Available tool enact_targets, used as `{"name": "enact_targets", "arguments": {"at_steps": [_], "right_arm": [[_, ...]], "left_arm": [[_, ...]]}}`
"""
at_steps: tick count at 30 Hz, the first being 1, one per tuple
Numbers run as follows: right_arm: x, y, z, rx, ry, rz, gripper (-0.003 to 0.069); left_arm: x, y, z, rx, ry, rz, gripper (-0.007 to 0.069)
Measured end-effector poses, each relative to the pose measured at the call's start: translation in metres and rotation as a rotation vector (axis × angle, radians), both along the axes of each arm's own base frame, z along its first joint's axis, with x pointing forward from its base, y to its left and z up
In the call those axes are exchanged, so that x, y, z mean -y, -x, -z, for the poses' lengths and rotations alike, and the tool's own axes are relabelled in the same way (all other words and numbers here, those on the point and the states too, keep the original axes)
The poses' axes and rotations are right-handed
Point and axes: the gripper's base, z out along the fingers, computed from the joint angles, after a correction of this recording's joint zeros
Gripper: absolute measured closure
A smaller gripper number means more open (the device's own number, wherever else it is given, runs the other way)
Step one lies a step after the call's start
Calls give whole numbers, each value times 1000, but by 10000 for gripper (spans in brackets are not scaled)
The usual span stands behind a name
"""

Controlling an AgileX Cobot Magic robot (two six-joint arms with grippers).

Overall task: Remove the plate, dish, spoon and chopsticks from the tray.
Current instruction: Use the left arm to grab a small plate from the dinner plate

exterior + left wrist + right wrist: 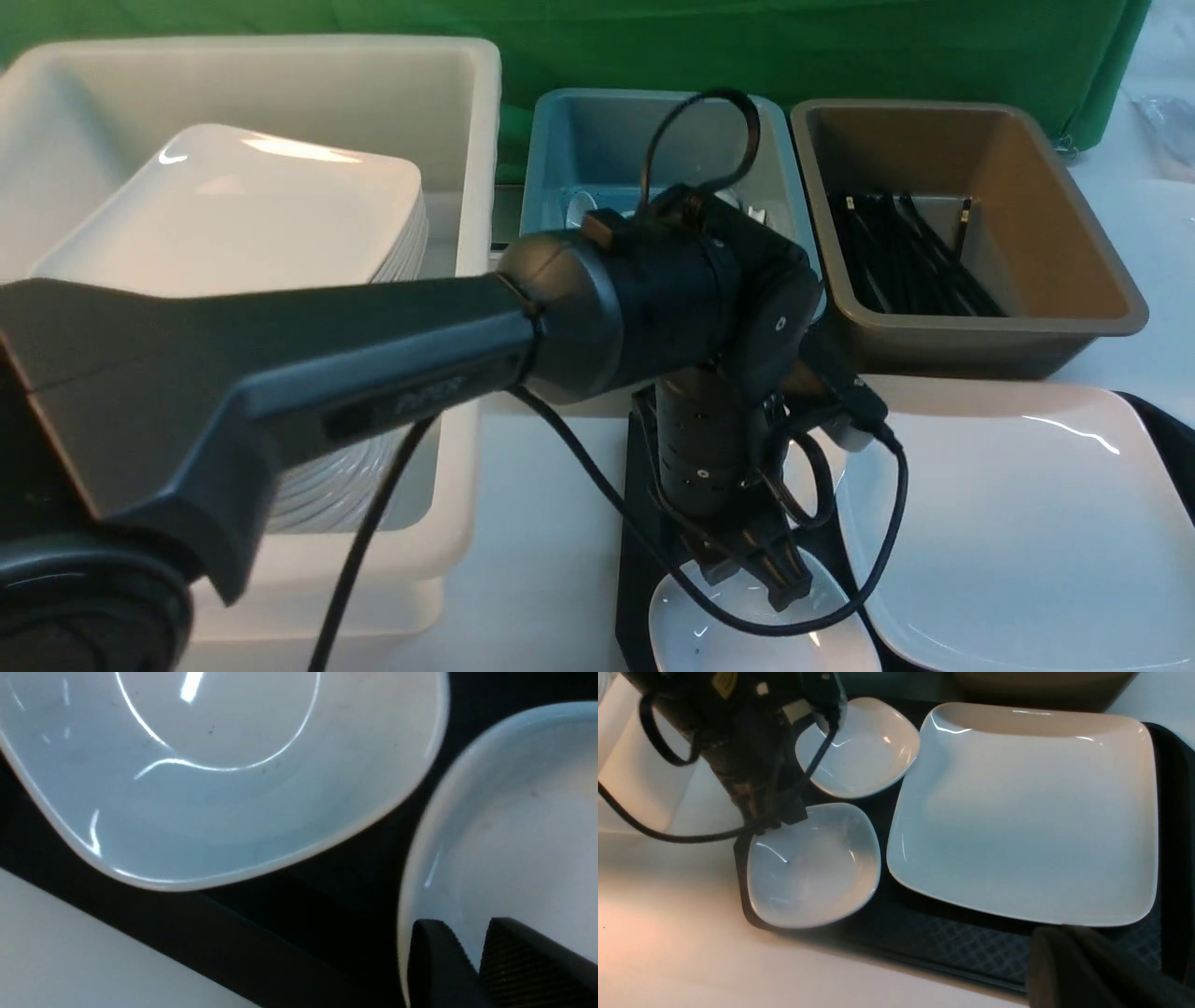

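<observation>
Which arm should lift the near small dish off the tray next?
Left. The left gripper sits at the near dish rim, jaws slightly parted; the right gripper hangs shut by the plate.

Place: staged lab bench
Backdrop: green cloth (pixel 840 37)
Surface: white table (pixel 541 579)
Fixtures: white tub (pixel 481 140), blue tub (pixel 546 168), brown tub (pixel 1027 336)

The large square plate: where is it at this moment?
In the front view, the large square plate lies on the right part of the black tray, just before the brown tub, with the nearer small dish on its left.
</observation>
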Motion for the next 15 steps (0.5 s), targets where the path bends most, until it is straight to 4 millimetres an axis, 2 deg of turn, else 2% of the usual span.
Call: {"name": "enact_targets", "arguments": {"at_steps": [2, 4, 9, 12, 15], "right_arm": [[0, 0, 0, 0, 0, 0, 622], [0, 0, 0, 0, -1, 0, 622], [0, 0, 0, 3, -2, 1, 622], [0, 0, 0, 4, -2, 1, 622], [0, 0, -1, 8, 1, -1, 622]], "left_arm": [[1, -1, 4, 0, -3, 0, 399], [2, -3, 8, 13, -5, 2, 295], [3, -6, 14, 24, -12, 3, 147], [4, -6, 22, 12, -24, 3, 103], [5, -6, 29, -12, -26, -4, 97]]}}
